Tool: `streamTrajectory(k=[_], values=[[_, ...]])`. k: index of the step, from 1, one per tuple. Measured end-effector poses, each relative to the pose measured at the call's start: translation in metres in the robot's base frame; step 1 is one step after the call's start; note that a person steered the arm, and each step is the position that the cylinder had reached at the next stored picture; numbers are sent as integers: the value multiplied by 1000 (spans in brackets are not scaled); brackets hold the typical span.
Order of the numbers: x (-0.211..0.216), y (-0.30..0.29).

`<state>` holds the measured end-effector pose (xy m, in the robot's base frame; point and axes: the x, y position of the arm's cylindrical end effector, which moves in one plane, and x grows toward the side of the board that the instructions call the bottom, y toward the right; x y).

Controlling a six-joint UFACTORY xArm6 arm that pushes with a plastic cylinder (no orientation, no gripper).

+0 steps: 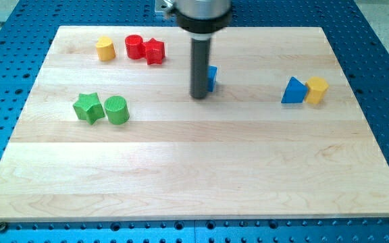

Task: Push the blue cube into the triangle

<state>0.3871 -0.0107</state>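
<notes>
The blue cube (212, 78) sits on the wooden board, mostly hidden behind my rod; only its right side shows. My tip (200, 96) rests on the board just left of and slightly below the cube, touching or nearly touching it. The blue triangle (292, 91) lies far to the view's right, about level with the cube. A yellow block (317, 90) touches the triangle's right side.
A yellow block (105, 48), a red cylinder (134, 46) and a red star (154, 51) sit at the view's top left. A green star (88, 107) and a green cylinder (117, 110) sit at the left. The wooden board (194, 169) lies on a blue perforated table.
</notes>
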Motion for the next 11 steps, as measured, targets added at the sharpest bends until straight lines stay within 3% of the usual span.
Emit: streamTrajectory(k=[2, 5, 7, 11], values=[[-34, -48], [-32, 49], [4, 84], [20, 110]])
